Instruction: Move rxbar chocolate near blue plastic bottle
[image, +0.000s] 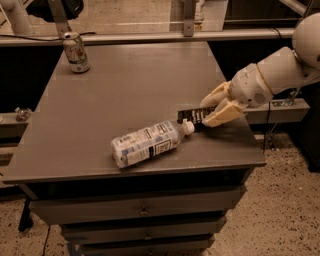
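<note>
The blue plastic bottle (147, 143) lies on its side near the table's front edge, its white cap pointing right. The rxbar chocolate (192, 116) is a dark flat bar just right of the cap, almost touching it. My gripper (210, 113) reaches in from the right, its tan fingers opening around the bar's right end, which they hide. The bar sits low at the table surface.
A green-and-white soda can (76, 52) stands upright at the far left corner of the grey table (125, 90). The table's right edge is just below my arm. Drawers sit under the tabletop. A rail runs behind the table.
</note>
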